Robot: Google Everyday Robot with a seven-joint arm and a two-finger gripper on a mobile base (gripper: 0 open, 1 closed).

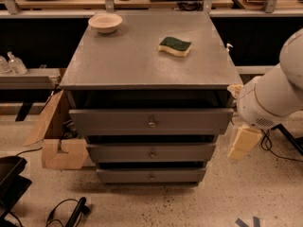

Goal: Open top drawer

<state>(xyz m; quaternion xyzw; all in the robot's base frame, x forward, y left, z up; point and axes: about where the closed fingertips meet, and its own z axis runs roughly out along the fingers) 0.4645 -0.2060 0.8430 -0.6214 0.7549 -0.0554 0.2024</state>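
No writing, label, brand or number can be read anywhere. The blue marks on the floor are cut off and spell nothing. The gripper, unmarked, hangs right of the top drawer, about level with it.

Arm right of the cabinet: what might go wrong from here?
The claw hangs right of the cabinet, beside the right end of the top drawer; swinging in, it may clip that end. The knob is small and round, so a grasp may slip. It sits level with the top drawer but might reach the wrong knob.
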